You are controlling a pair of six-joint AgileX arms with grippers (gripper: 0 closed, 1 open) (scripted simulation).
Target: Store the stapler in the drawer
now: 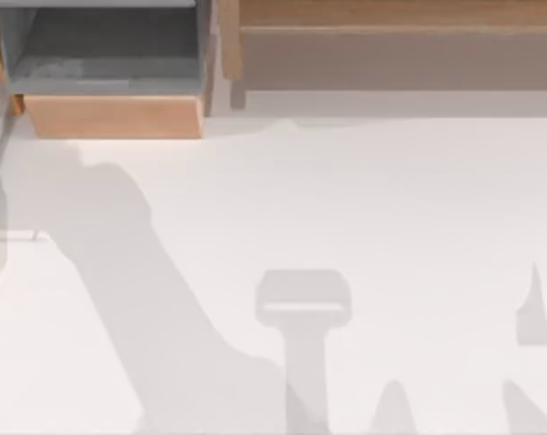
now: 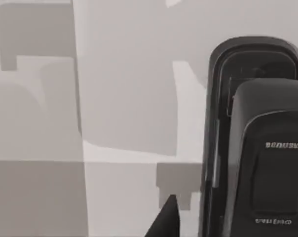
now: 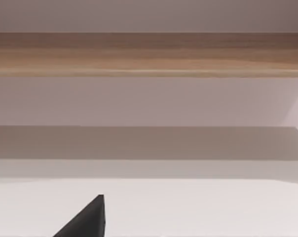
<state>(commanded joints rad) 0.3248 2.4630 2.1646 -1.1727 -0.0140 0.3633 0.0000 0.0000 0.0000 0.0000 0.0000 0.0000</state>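
The drawer [image 1: 110, 116] stands pulled open at the table's far left, with a light tan front panel and a grey floor [image 1: 101, 50] with nothing in it. Close before the left wrist camera hangs the black stapler [image 2: 255, 148], rounded end forward, above the white table. My left gripper [image 2: 188, 222] is shut on it, with one dark fingertip [image 2: 166, 222] showing just beside the stapler's edge. My right gripper [image 3: 90, 219] hovers low over the table and faces the long wooden unit.
A long brown wooden unit [image 1: 391, 41] runs along the far edge to the right of the drawer, and appears again as the wooden unit [image 3: 149, 54] in the right wrist view. Arm shadows fall across the white tabletop [image 1: 391, 208].
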